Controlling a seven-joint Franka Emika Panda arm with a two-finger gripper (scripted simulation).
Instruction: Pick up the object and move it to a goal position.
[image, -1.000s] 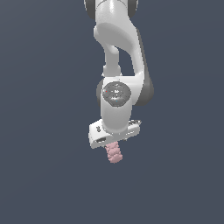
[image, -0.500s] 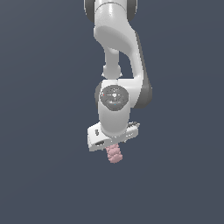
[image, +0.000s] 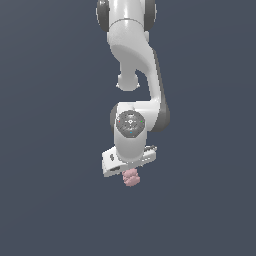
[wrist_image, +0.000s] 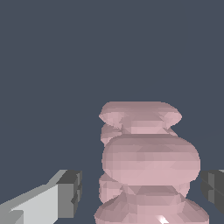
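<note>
The object is a small pale-pink knobbly lump that sticks out just below my white gripper in the exterior view. My fingers are hidden behind the hand there. In the wrist view the object is in the space between my two dark finger pads, one on each side, and looks like stacked blobs. My gripper is open around the object. Only plain dark grey lies behind it, and no surface shows under it.
The white arm reaches down from the top of the exterior view to the gripper. Everything around it is uniform dark grey, with no other object, edge or goal mark in sight.
The wrist and hand have sunk a little lower in the exterior view. The object has stayed where it was, and less of it shows below the hand.
</note>
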